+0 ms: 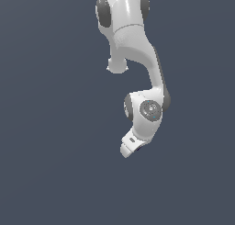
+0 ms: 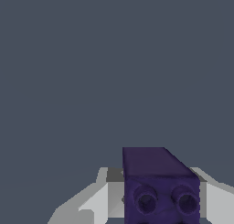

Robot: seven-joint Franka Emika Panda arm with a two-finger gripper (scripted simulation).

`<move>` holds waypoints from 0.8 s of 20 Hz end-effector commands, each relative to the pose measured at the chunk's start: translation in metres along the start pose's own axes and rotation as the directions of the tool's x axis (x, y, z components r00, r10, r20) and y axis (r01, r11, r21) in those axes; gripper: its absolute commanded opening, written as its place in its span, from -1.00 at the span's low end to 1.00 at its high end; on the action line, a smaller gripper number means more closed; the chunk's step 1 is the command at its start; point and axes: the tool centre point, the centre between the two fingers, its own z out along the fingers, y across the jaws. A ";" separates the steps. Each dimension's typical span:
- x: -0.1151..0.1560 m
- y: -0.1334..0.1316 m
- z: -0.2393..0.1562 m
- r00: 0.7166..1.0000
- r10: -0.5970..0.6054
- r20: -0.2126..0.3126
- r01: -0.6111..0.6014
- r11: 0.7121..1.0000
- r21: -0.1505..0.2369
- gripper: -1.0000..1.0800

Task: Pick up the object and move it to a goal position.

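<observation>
Purple, dark and close to navy, was the colour of the object (image 2: 160,186) as it was shown in the wrist view, where it was seen directly between the pale fingers (image 2: 93,202) of the gripper (image 2: 157,205), with one light finger surface flanking it on each side. Two round recesses were visible on the face turned toward the camera, and the block's long axis appeared to run away from the camera, along the line of the fingers rather than across them. The jaws were judged to be closed onto the block, opened only as wide as the block itself, though the contact surfaces were hidden behind it. In the exterior view, little was found toward the left but plain grey ground; the white arm (image 1: 137,59) was seen near the middle, bent downward, with the gripper (image 1: 130,148) at its lower end. The cube itself could not be made out there. No goal marker was visible in either view, so the direction of the carry could not be told; the coming move was judged to depend on the grip being kept.
</observation>
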 end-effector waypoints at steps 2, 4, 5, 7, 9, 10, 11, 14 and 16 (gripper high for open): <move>0.004 0.000 -0.020 1.000 0.000 -0.002 0.000 1.000 -0.001 -1.00; 0.007 -0.001 -0.035 1.000 -0.001 -0.002 0.001 1.000 -0.001 -1.00; 0.009 -0.001 -0.044 1.000 -0.001 -0.002 0.001 1.000 -0.001 -1.00; 0.012 -0.001 -0.062 1.000 -0.001 -0.002 0.001 1.000 -0.001 -1.00; 0.016 -0.001 -0.082 1.000 -0.001 -0.002 0.001 1.000 -0.001 -1.00; 0.018 -0.002 -0.092 1.000 -0.001 -0.002 0.001 1.000 -0.001 -1.00; 0.020 -0.002 -0.103 1.000 -0.001 -0.002 0.001 1.000 0.000 -1.00; 0.026 -0.002 -0.129 1.000 -0.001 -0.002 0.001 1.000 0.000 -1.00; 0.029 -0.002 -0.143 1.000 -0.001 -0.002 0.001 1.000 0.000 -1.00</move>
